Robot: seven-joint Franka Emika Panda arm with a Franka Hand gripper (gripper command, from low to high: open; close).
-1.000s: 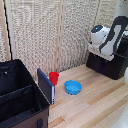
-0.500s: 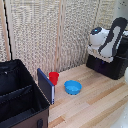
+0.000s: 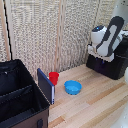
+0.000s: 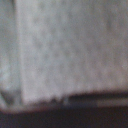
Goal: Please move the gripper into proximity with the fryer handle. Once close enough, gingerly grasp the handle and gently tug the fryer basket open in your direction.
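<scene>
Claw (image 3: 98,51) at white arm's end, poised directly above black fryer basket (image 3: 106,66) near table's (image 3: 95,105) far edge on exterior view's right; jaws a little under half open. Wrist view blurred. Handle not distinguishable.

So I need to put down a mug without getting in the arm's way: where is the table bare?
Bare wood lies in front of the blue bowl, toward the exterior view's lower right, and between bowl and black air fryer. It is crowded near the red cup and open black case, and under the end effector.
</scene>
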